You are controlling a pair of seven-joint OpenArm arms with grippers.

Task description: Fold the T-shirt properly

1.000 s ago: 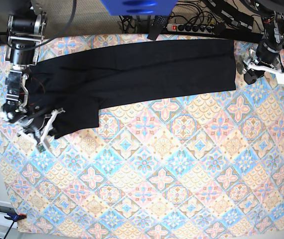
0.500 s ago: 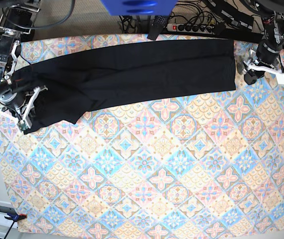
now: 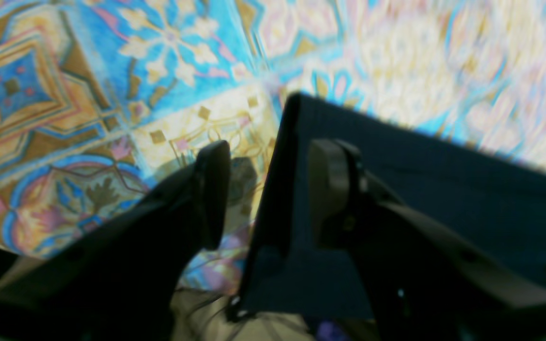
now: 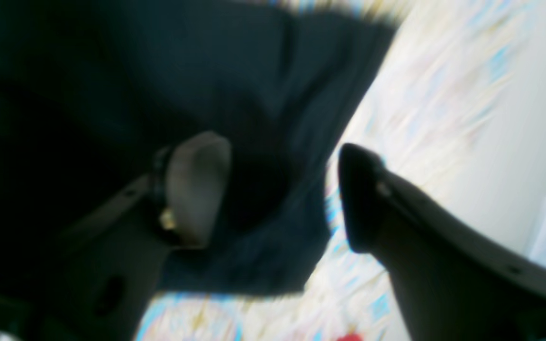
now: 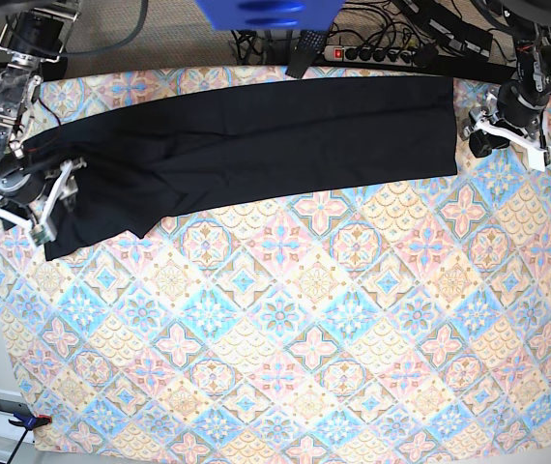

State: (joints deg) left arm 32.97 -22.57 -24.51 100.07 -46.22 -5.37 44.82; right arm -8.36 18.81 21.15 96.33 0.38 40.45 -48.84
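Note:
The black T-shirt point(image 5: 285, 135) lies as a long folded strip across the far part of the patterned tablecloth point(image 5: 304, 338), its left end drooping toward the near left. My right gripper point(image 5: 58, 188) stands over that left end. In the right wrist view its jaws point(image 4: 282, 194) are wide apart above the dark cloth point(image 4: 112, 71), holding nothing. My left gripper point(image 5: 478, 137) hovers at the shirt's right edge. In the left wrist view it point(image 3: 268, 189) is open, with the cloth's edge point(image 3: 443, 189) lying on the table below the gap.
A power strip point(image 5: 372, 53) with cables runs along the table's far edge, beside a blue object point(image 5: 266, 12). A clamp point(image 5: 26, 420) holds the tablecloth at the near left corner. The table's left edge is close to my right arm.
My right gripper pulled the shirt's left end up and to the left, then opened and let it go. The left gripper barely shifted.

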